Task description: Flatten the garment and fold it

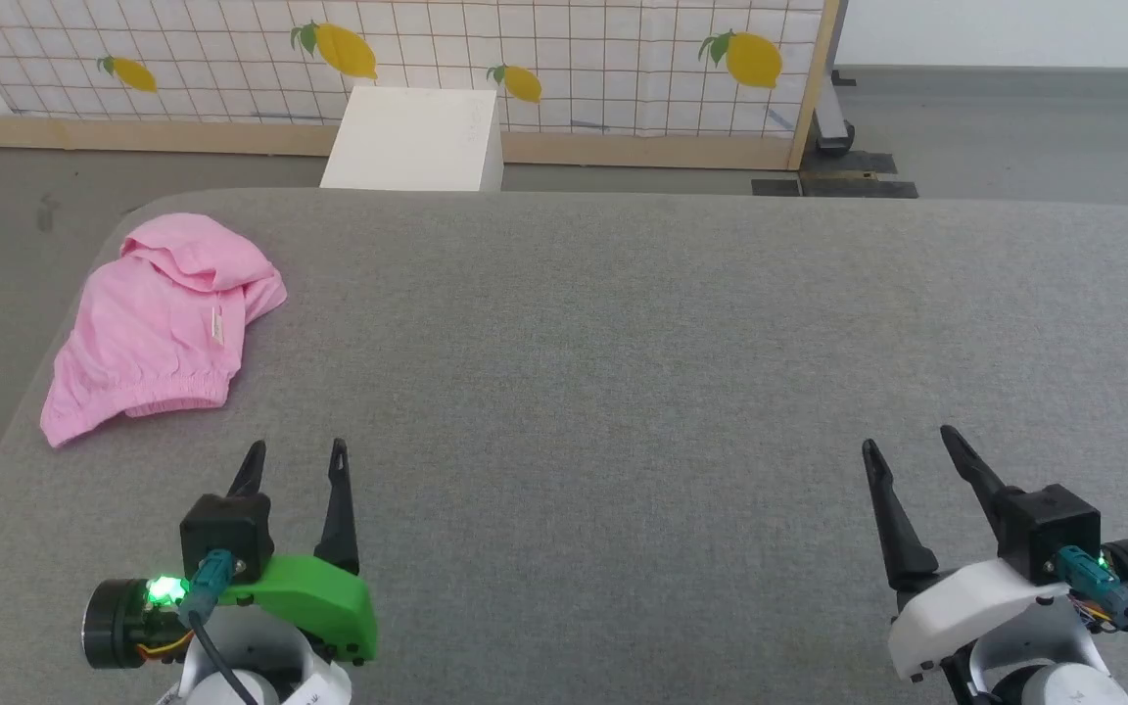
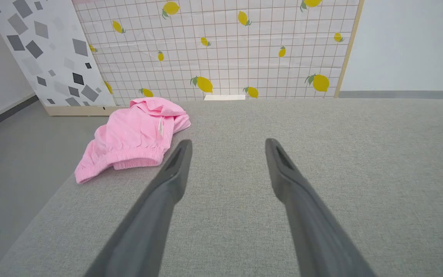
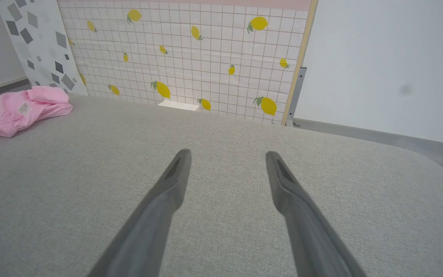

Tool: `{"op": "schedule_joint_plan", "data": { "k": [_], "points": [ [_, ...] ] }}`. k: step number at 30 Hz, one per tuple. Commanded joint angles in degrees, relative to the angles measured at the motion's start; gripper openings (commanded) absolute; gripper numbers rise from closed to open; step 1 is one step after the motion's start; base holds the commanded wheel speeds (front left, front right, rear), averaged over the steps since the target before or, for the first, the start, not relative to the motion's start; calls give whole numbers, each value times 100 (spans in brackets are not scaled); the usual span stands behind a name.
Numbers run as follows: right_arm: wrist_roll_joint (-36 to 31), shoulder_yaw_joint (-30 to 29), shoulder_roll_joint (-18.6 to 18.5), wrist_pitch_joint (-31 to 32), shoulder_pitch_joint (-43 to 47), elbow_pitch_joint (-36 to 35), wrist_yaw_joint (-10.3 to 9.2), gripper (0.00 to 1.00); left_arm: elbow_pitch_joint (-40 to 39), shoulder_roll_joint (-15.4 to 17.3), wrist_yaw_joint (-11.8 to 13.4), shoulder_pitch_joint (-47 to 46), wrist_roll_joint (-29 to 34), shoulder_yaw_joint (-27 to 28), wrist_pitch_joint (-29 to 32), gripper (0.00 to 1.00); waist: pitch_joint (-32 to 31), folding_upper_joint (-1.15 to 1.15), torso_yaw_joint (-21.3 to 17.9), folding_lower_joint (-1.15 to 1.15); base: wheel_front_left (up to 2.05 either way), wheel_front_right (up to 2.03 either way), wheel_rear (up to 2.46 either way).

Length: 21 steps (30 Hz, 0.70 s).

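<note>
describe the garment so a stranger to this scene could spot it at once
Take the wide grey table before the lemon-print screen. Near its far left corner, ahead of the left gripper, lies the garment: a crumpled heap, the one pink thing on it, with a gathered elastic edge and small white label.

Garment point(image 1: 158, 323) far left on table point(image 1: 623, 372)

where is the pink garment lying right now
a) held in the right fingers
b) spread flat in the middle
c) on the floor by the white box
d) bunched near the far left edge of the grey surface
d: the garment lies crumpled near the far left edge of the grey surface, ahead of the left gripper, with no fingers touching it.
</note>
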Motion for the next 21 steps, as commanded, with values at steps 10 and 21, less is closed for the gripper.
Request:
{"op": "schedule_joint_plan", "data": {
  "k": [10,21],
  "points": [
    [-14,2,5,-71,-18,-34,-2,100,2,18,22,20,-6,-11,-6,100,2,0,-3,0,0,0,0],
    [12,6,7,-98,-20,-51,-3,100,4,39,39,28,-17,-43,-15,100,4,0,-4,0,0,0,0]
  ]
}}
